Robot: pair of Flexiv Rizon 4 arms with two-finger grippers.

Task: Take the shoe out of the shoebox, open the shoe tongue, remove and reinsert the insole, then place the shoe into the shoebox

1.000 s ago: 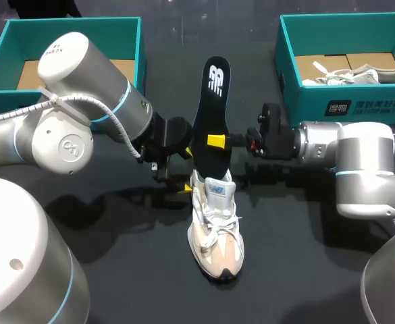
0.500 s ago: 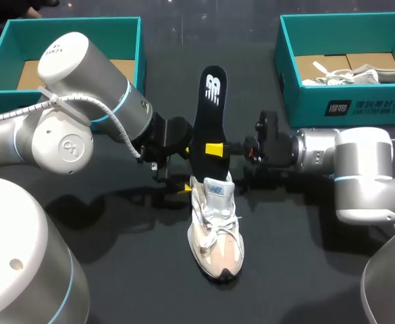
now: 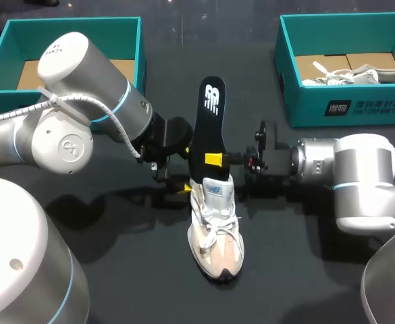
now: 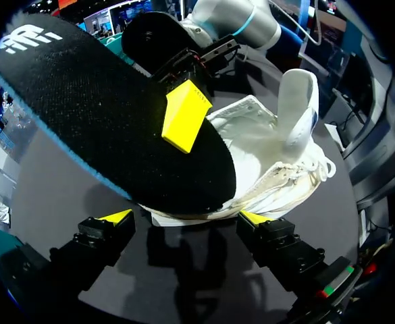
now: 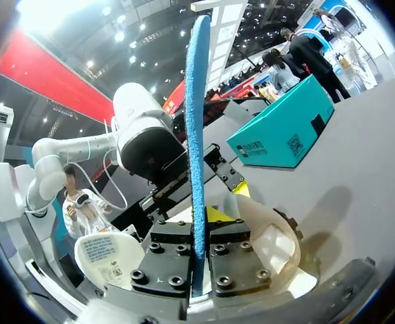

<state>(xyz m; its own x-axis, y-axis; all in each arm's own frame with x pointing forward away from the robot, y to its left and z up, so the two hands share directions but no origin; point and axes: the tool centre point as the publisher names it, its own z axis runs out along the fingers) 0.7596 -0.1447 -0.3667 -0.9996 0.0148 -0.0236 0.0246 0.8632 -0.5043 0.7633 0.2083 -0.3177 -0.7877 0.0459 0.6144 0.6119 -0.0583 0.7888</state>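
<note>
Insole (image 3: 208, 125), black on top and blue beneath, stands steeply tilted over the table (image 3: 292, 270), its toe end down in the mouth of the sneaker (image 3: 215, 233) and its heel end raised away from the robot. The right gripper (image 3: 214, 159) is closed on the insole at mid-length. In the right wrist view the insole (image 5: 197, 135) runs edge-on between the two closed fingers of that gripper (image 5: 198, 251). Gripping at the middle leaves the toe end free to slide along the sole bed.

The left gripper (image 4: 187, 217) sits low at the sneaker's heel, probably to steady the shoe against the push or pull of the insole. It is open and does not clamp the heel. The tongue is drawn up and forward, which keeps the opening wide.

The sneaker lies on the table between the two teal shoeboxes: one (image 3: 72, 23) by the left arm, the other (image 3: 346, 101) by the right. Judged stage: the insole exchange; boxing is not yet done.
</note>
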